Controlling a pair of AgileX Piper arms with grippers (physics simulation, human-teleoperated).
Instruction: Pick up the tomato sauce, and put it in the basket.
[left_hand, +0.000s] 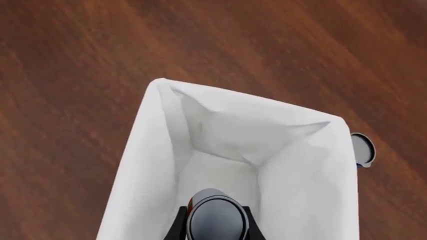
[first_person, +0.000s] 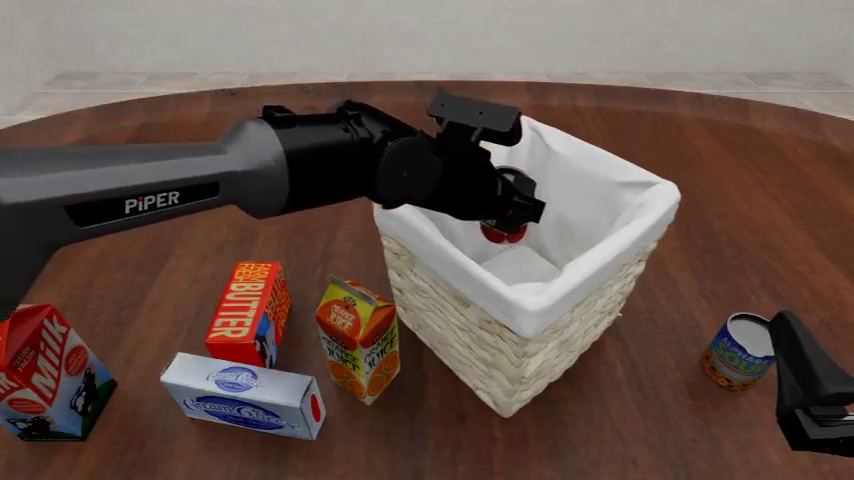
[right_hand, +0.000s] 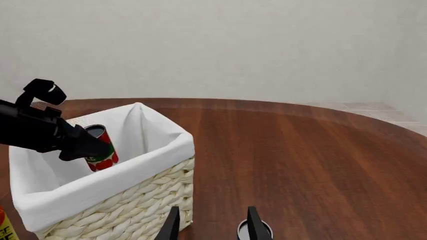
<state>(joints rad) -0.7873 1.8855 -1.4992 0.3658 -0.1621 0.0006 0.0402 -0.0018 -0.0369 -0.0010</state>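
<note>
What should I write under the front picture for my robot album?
Left gripper holds the tomato sauce over the open basket, with cartons and a blue-and-orange can standing around.

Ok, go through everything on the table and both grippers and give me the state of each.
Left gripper: shut on sauce can, over basket.
Sauce can: held above basket, tilted.
Basket: upright.
Right gripper: open, holding nothing.
Blue can: upright, right of basket.
Milk: upright.
Butter: lying flat.
Juice: upright.
Cream cheese box: lying flat.
</note>
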